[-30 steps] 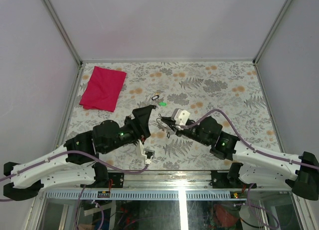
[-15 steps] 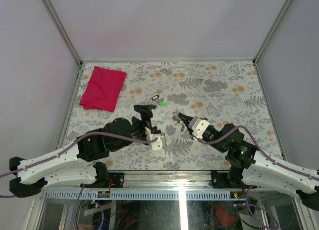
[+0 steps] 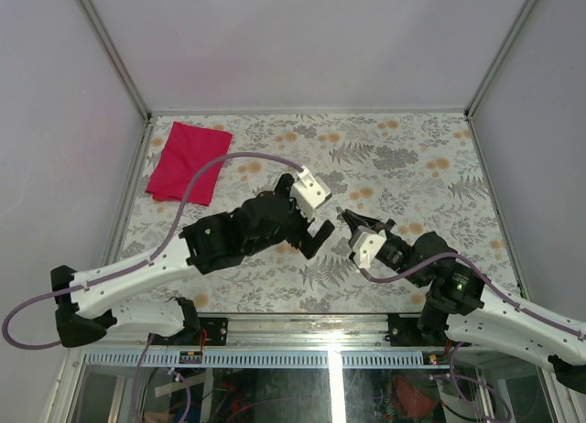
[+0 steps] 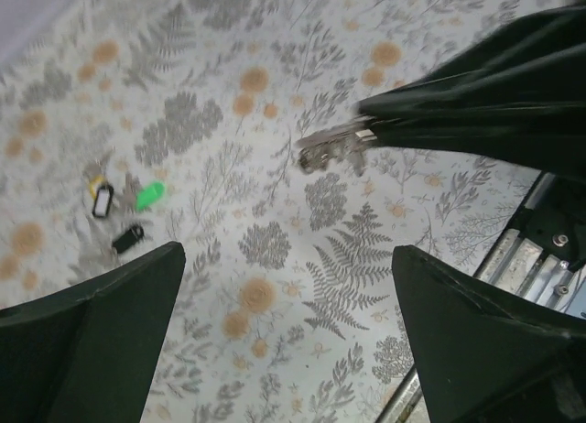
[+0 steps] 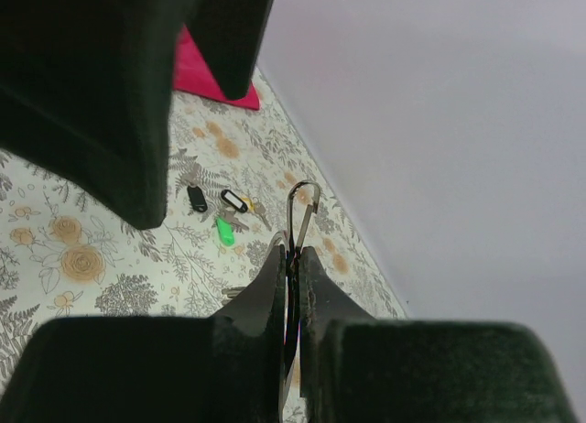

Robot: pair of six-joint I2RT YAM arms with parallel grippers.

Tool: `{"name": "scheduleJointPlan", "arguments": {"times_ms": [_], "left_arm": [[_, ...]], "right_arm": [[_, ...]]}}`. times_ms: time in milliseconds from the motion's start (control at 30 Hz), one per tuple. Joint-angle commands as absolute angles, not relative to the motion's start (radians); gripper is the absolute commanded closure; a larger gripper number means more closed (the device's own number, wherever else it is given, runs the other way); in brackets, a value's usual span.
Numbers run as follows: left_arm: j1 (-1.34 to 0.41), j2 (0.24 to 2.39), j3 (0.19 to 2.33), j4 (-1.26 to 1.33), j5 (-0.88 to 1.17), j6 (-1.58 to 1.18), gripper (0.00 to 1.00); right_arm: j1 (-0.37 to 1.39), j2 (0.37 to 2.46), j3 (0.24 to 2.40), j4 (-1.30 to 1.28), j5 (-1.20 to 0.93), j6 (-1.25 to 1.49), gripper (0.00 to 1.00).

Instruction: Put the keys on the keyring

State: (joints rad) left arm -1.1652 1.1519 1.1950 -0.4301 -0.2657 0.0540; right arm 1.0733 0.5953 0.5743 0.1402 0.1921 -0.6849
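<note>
My right gripper point(image 5: 291, 254) is shut on the keyring point(image 5: 302, 211), a thin silver wire loop sticking up past its fingertips. From the left wrist view the same ring point(image 4: 334, 148) shows as a silvery bit at the tip of the right gripper point(image 4: 385, 130), held above the table. The keys point(image 4: 103, 200) with black heads point(image 5: 197, 199) lie loose on the floral cloth beside a small green piece point(image 4: 149, 196). My left gripper point(image 4: 286, 254) stands wide open and holds nothing, just left of the right gripper point(image 3: 345, 218) in the top view point(image 3: 307, 240). There the left wrist hides the keys.
A red cloth point(image 3: 189, 162) lies at the table's far left corner. Grey walls close in the table on three sides. The metal front rail point(image 4: 540, 258) runs along the table's near edge. Left gripper fingers point(image 5: 137, 93) loom large beside the right wrist camera.
My left gripper has opened wide, and its wrist has turned and swung toward the right gripper. The right arm has drawn back right and nearer, still gripping the ring.
</note>
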Motion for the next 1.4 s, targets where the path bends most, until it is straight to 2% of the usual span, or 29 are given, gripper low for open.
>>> {"name": "scheduleJointPlan", "arguments": {"times_ms": [0, 167, 333, 533, 633, 867, 1000, 1167, 1367], "left_arm": [[-1.006, 1.174, 1.212, -0.486, -0.103, -0.213, 0.00], [-0.692, 1.171, 1.171, -0.476, 0.178, -0.336, 0.00], [-0.614, 1.202, 1.191, -0.537, 0.160, -0.424, 0.00], [-0.603, 1.200, 1.197, -0.560, 0.102, -0.530, 0.00], [-0.603, 1.149, 1.157, -0.469, 0.166, -0.503, 0.00], [-0.604, 0.958, 1.030, -0.205, 0.158, -0.521, 0.01], [-0.656, 0.952, 1.056, -0.198, 0.181, -0.515, 0.10], [-0.826, 0.983, 1.069, -0.221, 0.069, -0.518, 0.22], [-0.881, 1.010, 1.063, -0.199, 0.029, -0.559, 0.32]], "right_arm": [[1.071, 0.557, 0.586, 0.128, 0.230, -0.700, 1.00], [1.071, 0.544, 0.584, 0.092, 0.236, -0.684, 1.00], [1.071, 0.542, 0.584, 0.081, 0.232, -0.687, 1.00], [1.071, 0.556, 0.589, 0.077, 0.219, -0.699, 1.00], [1.071, 0.572, 0.590, 0.083, 0.218, -0.711, 1.00], [1.071, 0.632, 0.607, 0.123, 0.208, -0.723, 1.00], [1.071, 0.670, 0.627, 0.145, 0.184, -0.737, 1.00], [1.071, 0.715, 0.644, 0.178, 0.164, -0.743, 1.00], [1.071, 0.737, 0.656, 0.207, 0.145, -0.719, 1.00]]}}
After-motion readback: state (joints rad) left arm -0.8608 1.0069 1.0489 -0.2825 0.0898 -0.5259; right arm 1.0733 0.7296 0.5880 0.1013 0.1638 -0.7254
